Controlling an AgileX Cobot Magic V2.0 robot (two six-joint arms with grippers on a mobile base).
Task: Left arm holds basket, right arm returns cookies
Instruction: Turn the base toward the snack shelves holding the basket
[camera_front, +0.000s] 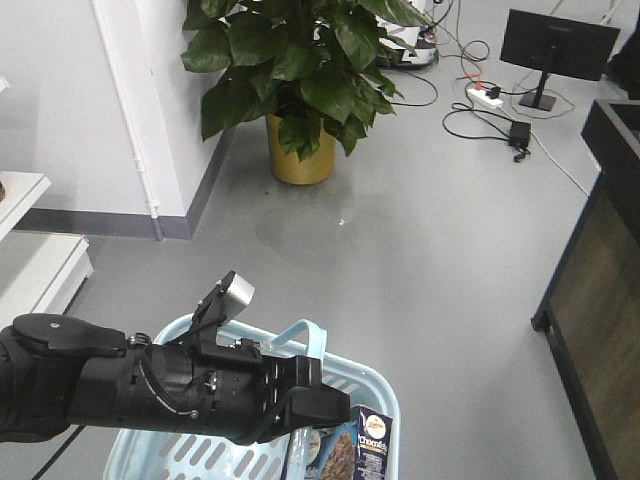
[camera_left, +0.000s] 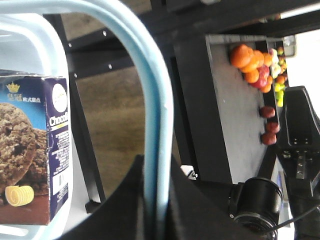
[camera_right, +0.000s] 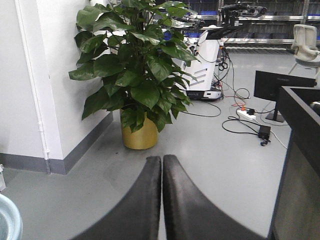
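The left arm (camera_front: 120, 385) reaches in low over the light blue basket (camera_front: 375, 385). Its gripper (camera_left: 156, 172) is clamped on the pale blue handle (camera_left: 152, 90), which runs straight up between the two black fingers. The cookies carton (camera_front: 362, 445) stands inside the basket at the corner nearest the black shelf unit (camera_front: 600, 290). Its chocolate-cookie face is turned toward the left wrist camera, and it sits just beside and below the left gripper.

The right gripper (camera_right: 162, 165) is nowhere near the carton. Its fingers are pressed flat together with nothing between them, and it points out across the grey floor toward the potted plant (camera_right: 137, 70). Only a sliver of basket rim shows at the bottom left of its view.

I'd judge the hold on the basket done and the return of the cookies not yet begun. The right arm has to swing down toward the basket, part its fingers and take the carton by its narrow sides.

Room is tight there. The handle arches over the carton, the left gripper crowds one side and the basket wall the other, so a lift straight up on the shelf side looks cleanest. Beyond the basket the floor is open. The shelf tray of oranges (camera_left: 247, 60) and red fruit has a raised black edge to clear.
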